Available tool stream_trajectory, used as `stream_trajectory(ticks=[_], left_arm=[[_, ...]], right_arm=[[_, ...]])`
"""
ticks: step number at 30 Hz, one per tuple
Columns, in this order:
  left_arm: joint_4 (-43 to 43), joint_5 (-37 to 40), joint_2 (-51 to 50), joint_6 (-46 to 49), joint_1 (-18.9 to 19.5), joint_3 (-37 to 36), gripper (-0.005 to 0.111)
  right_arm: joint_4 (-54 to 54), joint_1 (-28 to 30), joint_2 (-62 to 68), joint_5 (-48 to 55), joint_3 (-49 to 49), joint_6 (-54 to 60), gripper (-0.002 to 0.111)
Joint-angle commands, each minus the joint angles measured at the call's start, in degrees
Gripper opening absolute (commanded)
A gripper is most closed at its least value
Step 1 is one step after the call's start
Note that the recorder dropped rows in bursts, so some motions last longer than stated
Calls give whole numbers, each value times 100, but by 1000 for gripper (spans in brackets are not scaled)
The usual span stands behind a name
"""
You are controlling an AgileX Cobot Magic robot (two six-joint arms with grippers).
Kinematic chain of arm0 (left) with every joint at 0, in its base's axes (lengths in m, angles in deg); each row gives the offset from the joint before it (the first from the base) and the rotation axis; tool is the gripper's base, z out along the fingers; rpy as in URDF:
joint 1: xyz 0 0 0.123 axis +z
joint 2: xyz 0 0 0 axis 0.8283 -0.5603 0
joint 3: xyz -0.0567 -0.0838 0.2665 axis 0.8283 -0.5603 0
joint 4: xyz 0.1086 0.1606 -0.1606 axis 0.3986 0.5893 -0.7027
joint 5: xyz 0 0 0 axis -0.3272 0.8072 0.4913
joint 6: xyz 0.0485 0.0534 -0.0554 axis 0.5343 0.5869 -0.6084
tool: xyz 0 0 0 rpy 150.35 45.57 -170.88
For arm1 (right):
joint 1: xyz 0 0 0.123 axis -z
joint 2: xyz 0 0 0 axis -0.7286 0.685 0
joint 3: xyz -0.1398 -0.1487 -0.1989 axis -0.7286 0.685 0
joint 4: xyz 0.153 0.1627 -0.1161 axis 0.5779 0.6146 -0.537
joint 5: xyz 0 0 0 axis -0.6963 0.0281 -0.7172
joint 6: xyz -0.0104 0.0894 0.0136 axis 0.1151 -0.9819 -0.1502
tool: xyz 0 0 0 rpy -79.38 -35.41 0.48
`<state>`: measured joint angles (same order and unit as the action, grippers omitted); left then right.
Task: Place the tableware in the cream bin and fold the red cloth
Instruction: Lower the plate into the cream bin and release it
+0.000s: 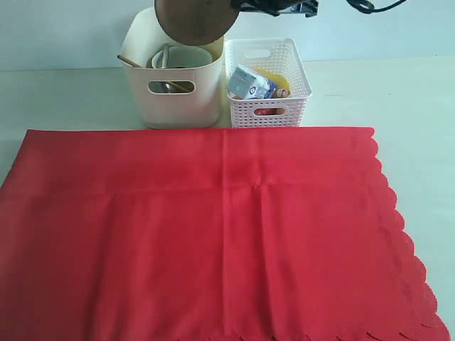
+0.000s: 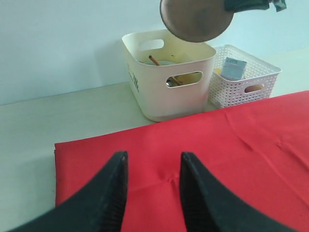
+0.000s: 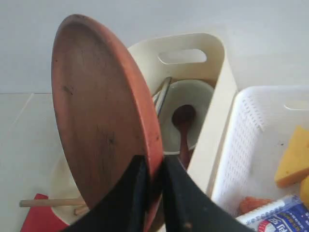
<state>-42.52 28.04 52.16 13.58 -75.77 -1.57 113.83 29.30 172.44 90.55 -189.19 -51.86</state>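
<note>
My right gripper (image 3: 153,166) is shut on the rim of the round brown wooden plate (image 3: 101,121), which hangs tilted over the cream bin (image 1: 181,92). The plate (image 1: 193,20) shows above the bin in the exterior view, with the right arm mostly out of frame. Inside the bin lie the white bowl (image 3: 190,113), the dark wooden spoon (image 3: 183,123), a metal piece (image 3: 161,94) and wooden chopsticks (image 1: 129,62). The red cloth (image 1: 213,234) lies spread flat on the table. My left gripper (image 2: 152,162) hovers open over the cloth (image 2: 193,159) near its corner.
A white lattice basket (image 1: 266,82) stands right of the bin, holding a milk carton (image 1: 250,82), yellow cheese (image 3: 294,157) and an orange item (image 3: 253,205). The pale table (image 1: 398,92) runs behind and beside the cloth.
</note>
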Motion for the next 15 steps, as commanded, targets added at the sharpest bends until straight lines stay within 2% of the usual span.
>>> stream_trajectory(ticks=[1,9,11,15], left_arm=[[18,-118,-15,-18,-9,-15,37],[18,-118,-15,-18,-9,-15,37],[18,-118,-15,-18,-9,-15,37],[18,-118,-15,-18,-9,-15,37]], right_arm=[[129,-100,221,-143,-75,90,0],[129,-180,434,-203,-75,93,1],[78,-180,444,-203,-75,93,5],[78,-180,444,-164,-75,93,23]])
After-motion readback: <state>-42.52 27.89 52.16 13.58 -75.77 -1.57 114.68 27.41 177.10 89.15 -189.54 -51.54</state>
